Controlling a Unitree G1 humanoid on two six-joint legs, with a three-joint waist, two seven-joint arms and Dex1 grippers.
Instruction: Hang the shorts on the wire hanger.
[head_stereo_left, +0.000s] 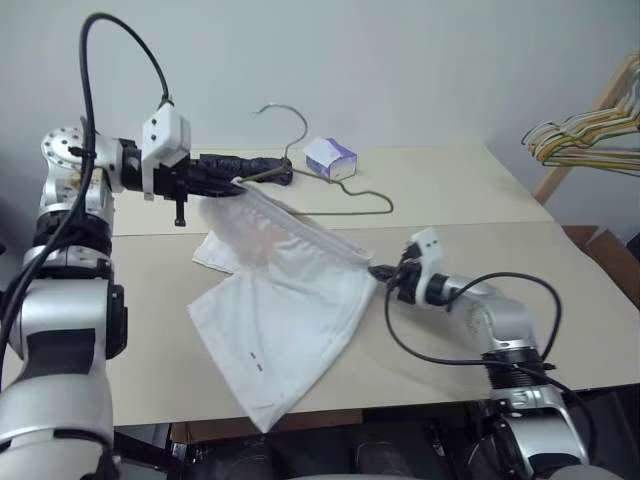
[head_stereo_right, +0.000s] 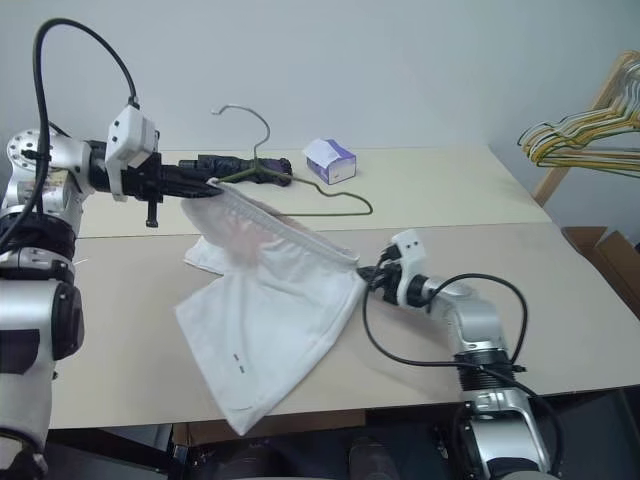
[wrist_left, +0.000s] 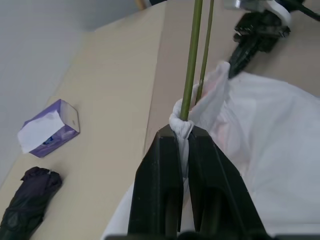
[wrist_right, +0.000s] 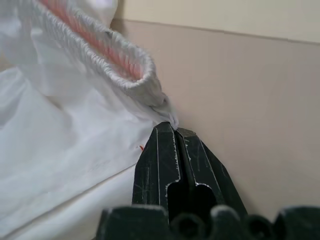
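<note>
Thin, matt white cloth forms the shorts (head_stereo_left: 285, 320), ribbed and gathered along the elastic waistband. The wire hanger (head_stereo_left: 340, 195) is bare greenish-grey metal, smooth and slender. Beneath them lies a matt beige table (head_stereo_left: 470, 180), and a white-and-purple tissue box (head_stereo_left: 330, 158) looks like smooth printed card.

Head pair looks down over the table (head_stereo_left: 480, 190); wrist cameras sit close.
</note>
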